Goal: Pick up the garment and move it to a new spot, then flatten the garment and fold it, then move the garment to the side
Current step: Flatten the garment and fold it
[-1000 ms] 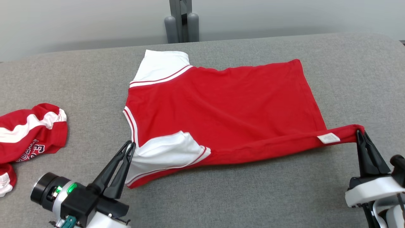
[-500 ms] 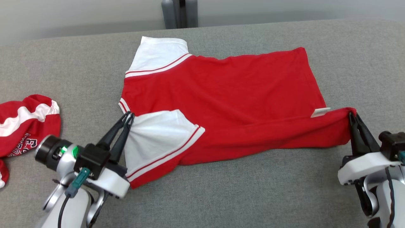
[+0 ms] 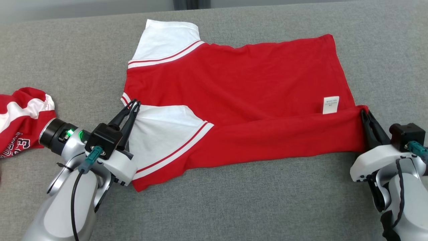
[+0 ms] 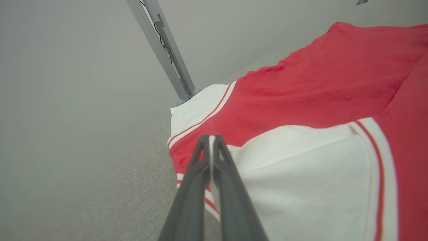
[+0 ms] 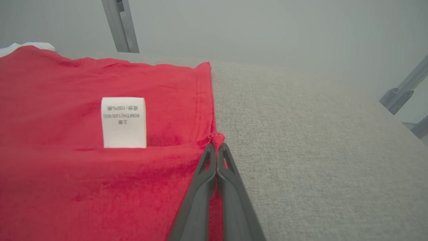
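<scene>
Shirt lies mid-table, collar end to the robot's left, hem to the right.

Left gripper: jaws pressed together, pinching the near white sleeve by its cuff corner.

Right gripper: jaws pinching the near hem corner.

Judgement: holding both ends keeps the near edge taut, so the raised strip can fold evenly over the body. The label shows at the fold.

Second garment sits bunched at the table's left edge, well apart from the shirt. It is no obstacle to folding but may crowd a later move leftward.
</scene>
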